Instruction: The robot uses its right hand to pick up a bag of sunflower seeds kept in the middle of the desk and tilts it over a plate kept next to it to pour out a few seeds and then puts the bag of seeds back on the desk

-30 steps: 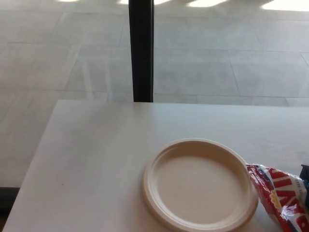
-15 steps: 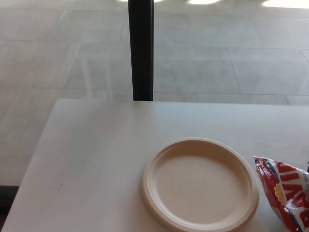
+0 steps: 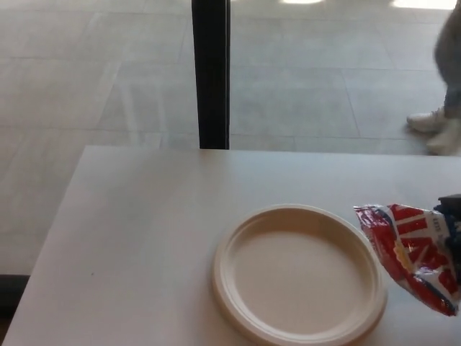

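Head view: a white tabletop (image 3: 144, 238) fills the lower part of the picture, its far edge running across the middle. On it, toward 5 o'clock from the centre, sits a round cream plate (image 3: 241, 306), bare inside. At 3 o'clock from the plate, against the right edge of the picture, is the bag of sunflower seeds (image 3: 410, 249), red and white with some blue; it is tilted, its upper corner reaching over the plate's right rim, and its lower end points down toward 5 o'clock. Whether it is lifted clear of the tabletop cannot be told for sure. Only a dark sliver of the right hand (image 3: 454, 227) shows at the picture's right edge, touching the bag; whether its fingers clasp the bag cannot be told. Beyond the tabletop lies a pale tiled floor (image 3: 324, 94), with a black upright post (image 3: 210, 72) at 12 o'clock. At 2 o'clock, a person's legs and light shoes (image 3: 436, 122) stand on the floor.
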Motion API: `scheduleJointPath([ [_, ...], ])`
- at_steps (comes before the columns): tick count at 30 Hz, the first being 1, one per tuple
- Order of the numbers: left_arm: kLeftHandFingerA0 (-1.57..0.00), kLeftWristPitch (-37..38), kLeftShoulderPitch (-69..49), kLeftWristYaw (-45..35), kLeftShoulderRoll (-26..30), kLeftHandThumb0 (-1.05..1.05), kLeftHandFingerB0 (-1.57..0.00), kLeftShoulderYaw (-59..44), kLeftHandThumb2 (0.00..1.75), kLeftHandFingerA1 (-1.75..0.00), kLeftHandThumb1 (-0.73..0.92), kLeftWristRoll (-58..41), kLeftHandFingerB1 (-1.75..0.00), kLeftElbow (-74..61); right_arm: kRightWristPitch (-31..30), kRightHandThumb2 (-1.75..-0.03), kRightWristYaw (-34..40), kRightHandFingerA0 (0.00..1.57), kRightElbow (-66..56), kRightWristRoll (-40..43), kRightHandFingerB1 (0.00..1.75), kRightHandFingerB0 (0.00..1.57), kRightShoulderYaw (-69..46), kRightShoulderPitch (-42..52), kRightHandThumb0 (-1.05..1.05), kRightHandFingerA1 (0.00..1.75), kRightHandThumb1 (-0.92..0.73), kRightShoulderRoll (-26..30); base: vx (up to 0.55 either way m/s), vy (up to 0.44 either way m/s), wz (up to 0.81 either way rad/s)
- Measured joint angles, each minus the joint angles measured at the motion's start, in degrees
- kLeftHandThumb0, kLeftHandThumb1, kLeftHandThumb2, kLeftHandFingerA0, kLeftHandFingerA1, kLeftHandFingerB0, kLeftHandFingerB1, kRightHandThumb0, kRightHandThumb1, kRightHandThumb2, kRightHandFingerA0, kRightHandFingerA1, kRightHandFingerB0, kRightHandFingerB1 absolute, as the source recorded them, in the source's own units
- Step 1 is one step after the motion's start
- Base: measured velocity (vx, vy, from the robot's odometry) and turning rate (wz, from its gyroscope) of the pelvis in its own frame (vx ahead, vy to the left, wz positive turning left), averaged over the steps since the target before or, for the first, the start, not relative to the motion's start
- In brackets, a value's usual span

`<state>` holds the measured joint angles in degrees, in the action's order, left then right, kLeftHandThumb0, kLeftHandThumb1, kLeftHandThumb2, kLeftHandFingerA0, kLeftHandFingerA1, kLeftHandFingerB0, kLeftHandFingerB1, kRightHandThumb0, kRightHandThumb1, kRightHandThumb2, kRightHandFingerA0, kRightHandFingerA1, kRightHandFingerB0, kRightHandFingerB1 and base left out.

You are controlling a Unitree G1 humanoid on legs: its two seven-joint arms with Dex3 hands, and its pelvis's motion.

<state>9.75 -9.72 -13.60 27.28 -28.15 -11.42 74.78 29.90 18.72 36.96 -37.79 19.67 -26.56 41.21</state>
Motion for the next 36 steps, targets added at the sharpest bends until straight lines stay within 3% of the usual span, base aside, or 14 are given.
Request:
scheduleJointPath([
  [8,-0.56,0.0,-0.2,-0.1,0.1,-0.63,-0.50,0.4,0.59,-0.55,0.63,0.0,-0.40,0.0,-4.9,-1.03,-6.7,0.87,-12.5,-0.6,1.61,0.72,-2.3,1.2,-0.23,1.75,-0.43,0.2,0.00,0.000,0.00],
  [9,-0.50,0.0,-0.2,-0.1,0.1,-0.64,-0.44,0.4,0.89,-0.63,0.49,0.0,-0.54,0.0,-5.5,-0.99,-7.3,0.86,-13.3,-0.8,1.55,0.72,-2.3,1.2,-0.23,1.75,-0.42,0.2,0.00,0.000,0.00],
  [11,-0.50,0.0,-0.2,-0.1,0.1,-0.64,-0.44,0.5,0.89,-0.63,0.49,0.0,-0.54,0.0,-7.4,-0.99,-9.3,0.86,-15.4,-2.0,1.55,0.72,-2.3,0.7,-0.23,1.75,-0.42,0.2,0.00,0.000,0.00],
  [12,-0.54,0.0,-0.2,-0.1,0.1,-0.64,-0.49,0.6,0.59,-0.52,0.64,0.0,-0.40,0.0,-8.0,-0.94,-9.8,0.86,-15.9,-2.4,1.59,0.71,-2.3,0.5,-0.22,1.75,-0.43,0.2,0.00,0.000,0.00],
  [15,-0.54,0.0,-0.3,-0.1,0.3,-0.66,-0.48,1.0,0.59,-0.54,0.63,0.1,-0.39,0.0,-10.5,-0.86,-12.1,0.85,-17.5,-4.1,1.64,0.68,-2.1,-1.4,-0.24,1.75,-0.47,0.2,0.00,0.000,0.00],
  [16,-0.49,0.0,-0.3,-0.1,0.4,-0.66,-0.44,1.1,0.89,-0.63,0.49,0.1,-0.54,0.0,-11.5,-0.87,-13.0,0.86,-17.9,-4.8,1.65,0.68,-2.1,-2.1,-0.26,1.75,-0.46,0.2,0.00,0.000,0.00],
  [17,-0.50,0.0,-0.4,-0.1,0.5,-0.66,-0.45,1.3,0.89,-0.63,0.49,0.1,-0.54,0.0,-12.3,-0.87,-13.7,0.85,-18.1,-5.2,1.68,0.66,-2.0,-2.8,-0.26,1.75,-0.46,0.2,0.00,0.000,0.00],
  [18,-0.54,0.0,-0.4,-0.1,0.6,-0.64,-0.49,1.4,0.59,-0.55,0.63,0.2,-0.40,0.0,-13.0,-0.89,-14.4,0.86,-18.2,-5.6,1.66,0.67,-2.0,-3.5,-0.26,1.75,-0.44,0.2,0.00,0.000,0.00],
  [24,-0.55,0.0,-0.3,-0.1,1.4,-0.65,-0.48,1.7,0.59,-0.53,0.63,0.1,-0.39,0.0,-17.0,-0.94,-16.9,0.85,-18.1,-8.0,1.65,0.66,-1.9,-7.3,-0.31,1.75,-0.49,-0.7,0.00,0.000,0.00],
  [25,-0.50,0.0,-0.3,-0.1,1.5,-0.67,-0.44,1.8,0.89,-0.62,0.49,0.1,-0.53,0.0,-17.5,-0.96,-17.0,0.85,-17.9,-8.5,1.59,0.69,-1.7,-7.7,-0.32,1.75,-0.46,-0.8,0.00,0.000,0.00],
  [26,-0.54,0.0,-0.3,-0.2,1.6,-0.66,-0.49,1.8,0.58,-0.54,0.61,0.1,-0.39,0.0,-18.0,-0.88,-17.1,0.87,-17.6,-9.1,1.62,0.72,-1.5,-8.3,-0.31,1.75,-0.46,-0.9,0.00,0.000,0.00],
  [27,-0.49,0.0,-0.3,-0.3,1.6,-0.66,-0.45,1.7,0.89,-0.63,0.48,0.0,-0.53,0.0,-18.3,-0.77,-17.2,0.88,-17.5,-9.4,1.59,0.74,-1.4,-8.6,-0.32,1.75,-0.49,-1.0,0.00,0.000,0.00],
  [29,-0.53,0.0,-0.3,-0.4,1.6,-0.66,-0.49,1.5,0.59,-0.55,0.62,-0.1,-0.39,-0.1,-19.1,-0.77,-17.7,0.87,-17.5,-10.0,1.58,0.75,-1.1,-9.6,-0.33,1.75,-0.48,-1.2,0.00,0.000,0.00],
  [36,-0.52,0.0,-0.2,-0.4,1.7,-0.66,-0.46,2.4,0.60,-0.52,0.64,0.2,-0.39,0.0,-21.3,-0.84,-19.9,0.87,-17.9,-11.5,1.67,0.70,-0.3,-11.2,-0.29,1.75,-0.49,-2.4,0.00,0.000,0.00],
])
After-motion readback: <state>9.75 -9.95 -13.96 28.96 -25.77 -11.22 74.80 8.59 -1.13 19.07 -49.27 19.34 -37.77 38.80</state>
